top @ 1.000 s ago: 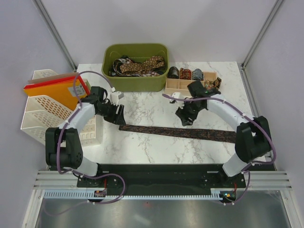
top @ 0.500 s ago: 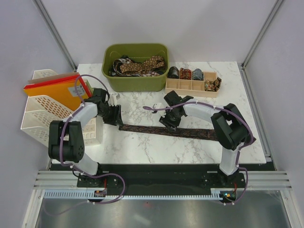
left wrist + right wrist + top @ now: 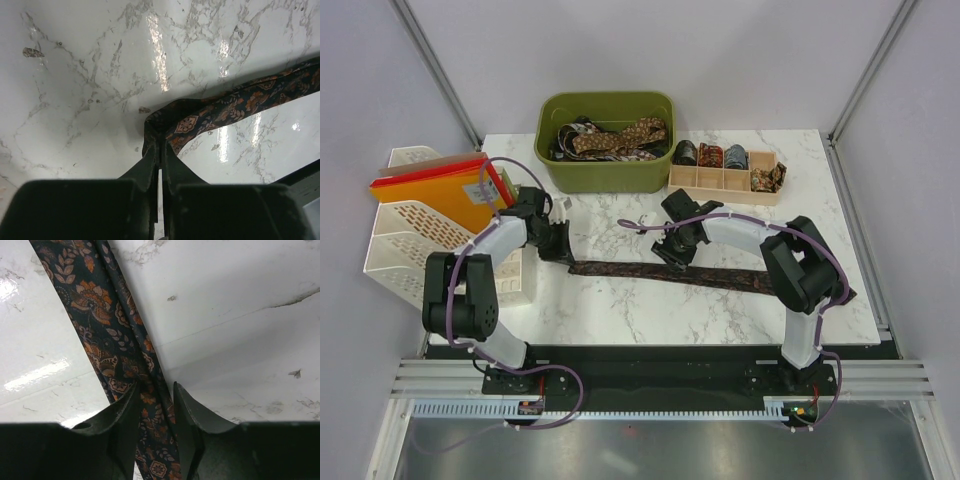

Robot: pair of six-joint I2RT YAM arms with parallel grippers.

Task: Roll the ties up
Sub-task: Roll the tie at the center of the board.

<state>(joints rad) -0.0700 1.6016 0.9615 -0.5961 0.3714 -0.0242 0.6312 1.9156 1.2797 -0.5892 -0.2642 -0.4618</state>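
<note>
Starting the roll: in front of the green bin, my left hand is clamped on the flat tie end, my right hand straddles its middle, grip unconfirmed; next, I judge, curl that end tightly.

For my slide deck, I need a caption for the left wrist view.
Left claw shut on the end of the tie, above the marble table.

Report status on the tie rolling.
Done: four ties sit in the wooden tray. In hand: one flat tie lies across the table; the left gripper is shut on its end, and the right gripper has its fingers either side of it mid-length, grip unclear. Left: rolling this tie, plus the loose ties heaped in the green bin.
</note>
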